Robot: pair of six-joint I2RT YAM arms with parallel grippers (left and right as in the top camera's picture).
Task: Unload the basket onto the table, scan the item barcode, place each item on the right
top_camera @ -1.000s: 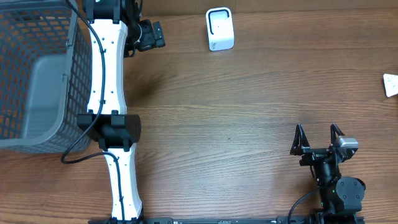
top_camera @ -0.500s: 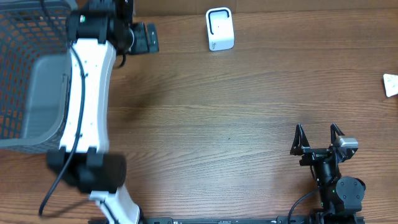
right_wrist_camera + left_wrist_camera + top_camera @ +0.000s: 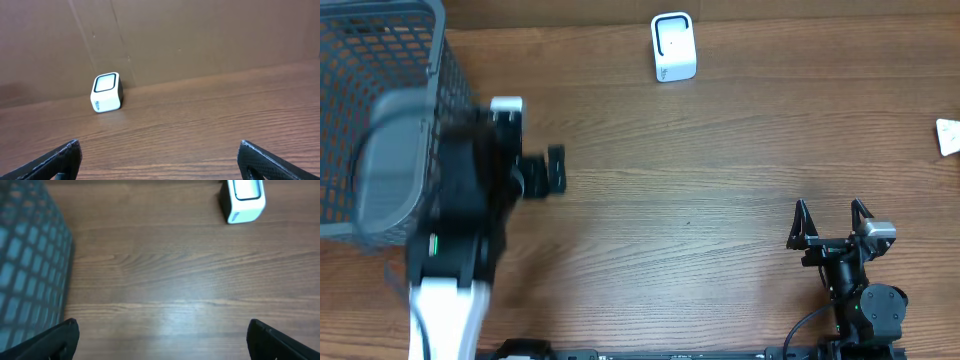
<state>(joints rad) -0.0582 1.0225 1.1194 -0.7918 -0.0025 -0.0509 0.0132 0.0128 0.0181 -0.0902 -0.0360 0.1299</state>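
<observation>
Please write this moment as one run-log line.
left pincer open, empty, near basket | right pincer open, empty | scanner untouched

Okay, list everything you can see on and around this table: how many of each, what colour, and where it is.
basket: one, grey mesh, far left of the table
scanner: one, white with a dark-framed window, back middle of the table
small flat thing: one, white, right edge, cut off by the picture; cannot tell what it is
table: one, brown wood, under everything
back wall: one, brown, behind the scanner
left gripper: one, black, open and empty, just right of the basket
right gripper: one, black, open and empty, front right of the table
</observation>
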